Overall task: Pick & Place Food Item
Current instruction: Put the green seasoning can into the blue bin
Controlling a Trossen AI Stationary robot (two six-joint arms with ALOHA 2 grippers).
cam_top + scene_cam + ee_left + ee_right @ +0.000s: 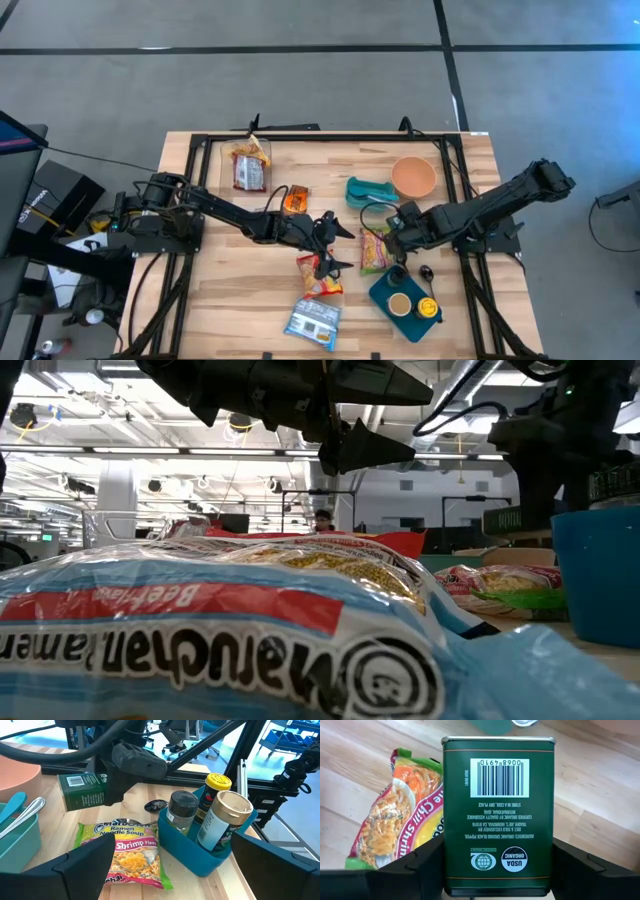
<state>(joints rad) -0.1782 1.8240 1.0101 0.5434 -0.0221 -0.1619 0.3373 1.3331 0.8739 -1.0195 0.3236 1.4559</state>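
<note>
A green pepper tin (497,815) is held in the right pincer (400,228) above the table (230,290), just beside the blue caddy (192,851). Being stiff and smooth-sided, it is best gripped across its flat faces. The left pincer (328,262) is spread wide, empty.

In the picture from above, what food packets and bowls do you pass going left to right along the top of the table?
Brown noodle packet → orange snack packet → teal dish → pink bowl.
</note>
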